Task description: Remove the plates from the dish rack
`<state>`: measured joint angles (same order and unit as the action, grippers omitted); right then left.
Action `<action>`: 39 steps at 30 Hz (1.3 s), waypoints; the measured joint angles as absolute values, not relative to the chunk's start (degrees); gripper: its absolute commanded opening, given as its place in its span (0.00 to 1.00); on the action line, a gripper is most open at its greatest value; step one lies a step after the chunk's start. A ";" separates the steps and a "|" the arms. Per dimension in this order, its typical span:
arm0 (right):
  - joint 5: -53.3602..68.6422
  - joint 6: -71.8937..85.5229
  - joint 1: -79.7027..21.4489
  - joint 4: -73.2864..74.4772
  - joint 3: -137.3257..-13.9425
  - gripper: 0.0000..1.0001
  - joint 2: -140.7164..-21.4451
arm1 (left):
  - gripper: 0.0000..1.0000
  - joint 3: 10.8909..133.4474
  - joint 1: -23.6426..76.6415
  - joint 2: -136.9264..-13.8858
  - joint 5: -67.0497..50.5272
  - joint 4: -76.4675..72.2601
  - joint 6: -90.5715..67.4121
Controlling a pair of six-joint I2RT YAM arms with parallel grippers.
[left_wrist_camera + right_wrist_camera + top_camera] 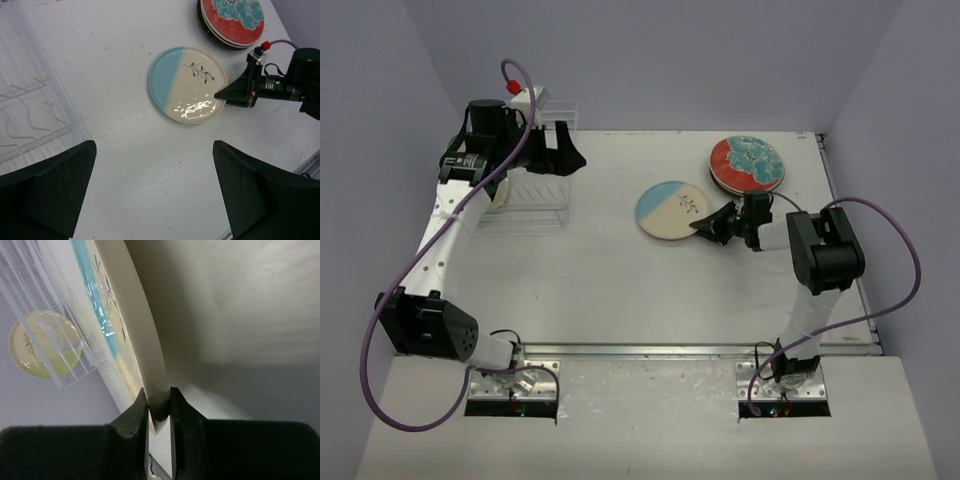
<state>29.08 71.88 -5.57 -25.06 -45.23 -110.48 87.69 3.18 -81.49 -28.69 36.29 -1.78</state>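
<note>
Glossy glazed plate (187, 84) (matt table (125, 150)); wire rack (30, 115).

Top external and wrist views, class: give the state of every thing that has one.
Dish rack: slots seen by left wrist empty.
Left gripper: open, empty.
Right gripper: shut on the cream-and-blue plate at its rim.
Cream-and-blue plate: out of the rack, gripped.
Red plate: topping a stack on the table.
Yellowish plate: behind rack wires; slotted or not, unclear.

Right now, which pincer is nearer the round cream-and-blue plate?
Right. The right pincer grips the rim of the round cream plate with the pale blue segment; the left pincer hangs open by the white wire dish rack, far off.
</note>
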 measured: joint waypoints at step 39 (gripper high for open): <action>22.19 62.38 -10.23 -9.87 -60.85 0.72 -110.90 | 0.96 96.62 -7.16 -83.95 -4.75 41.12 -1.85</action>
<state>22.19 62.38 -10.23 -9.87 -60.85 -110.90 96.62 -7.16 -83.95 -4.75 41.12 -1.85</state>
